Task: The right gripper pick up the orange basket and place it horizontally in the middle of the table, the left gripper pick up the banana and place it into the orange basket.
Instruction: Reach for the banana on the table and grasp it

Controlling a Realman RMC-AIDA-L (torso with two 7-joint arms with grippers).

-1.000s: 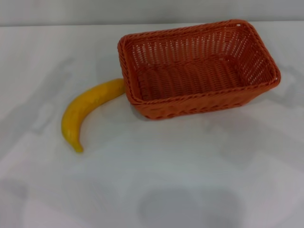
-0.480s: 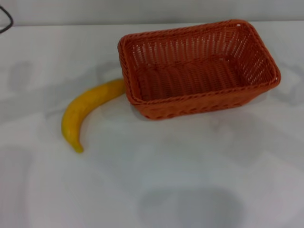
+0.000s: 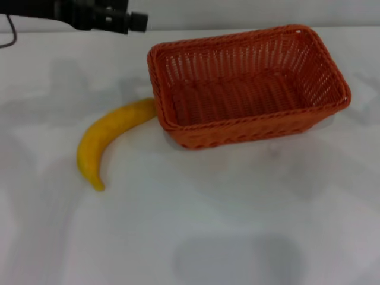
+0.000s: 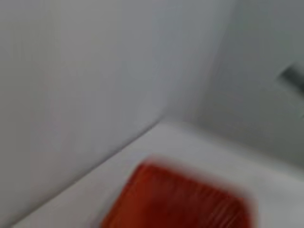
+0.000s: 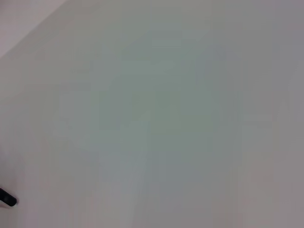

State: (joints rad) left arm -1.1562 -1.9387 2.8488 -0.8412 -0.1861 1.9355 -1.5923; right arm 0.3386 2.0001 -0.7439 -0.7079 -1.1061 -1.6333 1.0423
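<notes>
i see the basket upright on the table, right of centre and slightly skewed. banana lies on the table at its left — stem end touching the basket's corner. left gripper is at the far left edge; i cannot tell its grip. right gripper not seen.

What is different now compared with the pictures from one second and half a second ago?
A black arm with the left pincer has come into the head view at the far left, above the table. It holds nothing. The banana and the orange basket lie unmoved, touching.
</notes>
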